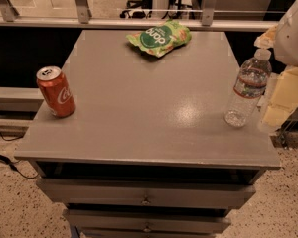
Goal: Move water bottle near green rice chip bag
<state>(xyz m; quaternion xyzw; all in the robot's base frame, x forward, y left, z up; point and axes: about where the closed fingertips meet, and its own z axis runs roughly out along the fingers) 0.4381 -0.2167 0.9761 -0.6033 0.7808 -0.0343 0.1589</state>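
The water bottle (pixel 247 89) stands upright near the right edge of the grey table (pixel 154 108); it is clear and ribbed, with a white cap and a red-and-white label band. The green rice chip bag (pixel 160 36) lies at the far middle of the table, a crinkled light-green pouch with a dark green round logo. My gripper (pixel 280 100) is at the right edge of the view, just right of the bottle and beyond the table's right edge. It hangs below the white arm housing (pixel 294 31). Nothing shows in its hold.
A red soda can (pixel 56 91) stands upright near the table's left edge. The table has drawers (pixel 146 197) below its front edge. A metal railing (pixel 139 21) runs behind the table's far edge. Speckled floor lies around it.
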